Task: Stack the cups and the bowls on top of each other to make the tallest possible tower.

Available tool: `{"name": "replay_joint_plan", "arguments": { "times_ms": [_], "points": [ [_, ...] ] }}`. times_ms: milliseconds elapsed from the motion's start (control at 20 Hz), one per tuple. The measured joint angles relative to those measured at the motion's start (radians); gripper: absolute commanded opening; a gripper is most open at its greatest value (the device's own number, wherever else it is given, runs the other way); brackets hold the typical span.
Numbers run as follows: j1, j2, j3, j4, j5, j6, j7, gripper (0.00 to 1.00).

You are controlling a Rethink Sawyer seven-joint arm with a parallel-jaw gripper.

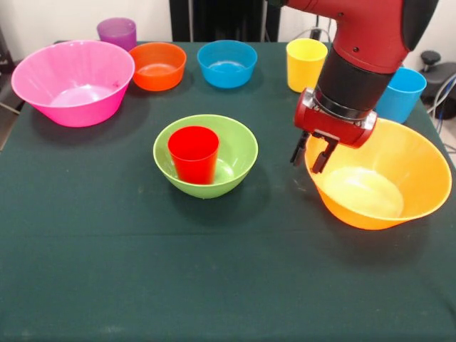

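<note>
The red cup (193,153) is standing upright inside the green bowl (235,146) at mid-table, the only stack showing. Beside it, the gripper (311,154) is hanging with its fingers slightly apart, holding nothing, straddling the near-left rim of the yellow-orange bowl (385,192). Along the far edge are sitting the pink bowl (71,82), purple cup (117,32), orange bowl (157,65), blue bowl (227,63), yellow cup (305,64) and light blue cup (403,92).
</note>
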Motion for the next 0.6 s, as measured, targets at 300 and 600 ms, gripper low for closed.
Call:
{"name": "replay_joint_plan", "arguments": {
  "times_ms": [300,600],
  "points": [
    [-0.007,-0.001,0.009,0.005,0.0,0.0,0.0,0.0],
    [-0.02,-0.009,0.026,0.018,0.0,-0.01,0.0,0.0]
  ]
}}
